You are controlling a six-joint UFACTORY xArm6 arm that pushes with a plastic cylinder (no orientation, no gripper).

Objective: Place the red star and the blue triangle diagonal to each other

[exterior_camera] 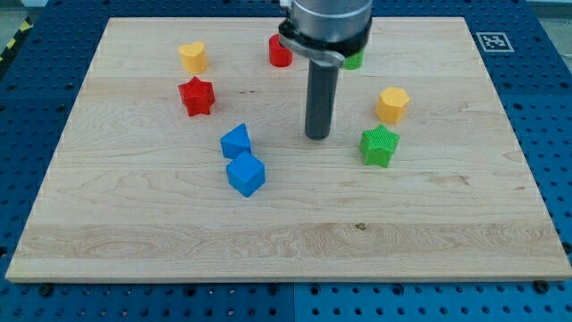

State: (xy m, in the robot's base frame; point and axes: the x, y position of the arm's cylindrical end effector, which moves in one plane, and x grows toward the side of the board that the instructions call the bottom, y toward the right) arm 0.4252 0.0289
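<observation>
My tip rested on the wooden board near its middle, a little toward the far edge; as a bare rod it grasped nothing and touched no block. The red star lay toward the far left corner, well apart from the tip on the view's left. The blue triangle sat nearer the board's centre, below and to the right of the star, so the two already stood on a slant to each other, apart. Just below the triangle, touching or nearly so, was a blue cube. A yellow heart lay near the far edge above the star. A red block and a green block showed partly behind the arm by the far edge. To the tip's right stood a yellow hexagon and, just below it, a green star.
</observation>
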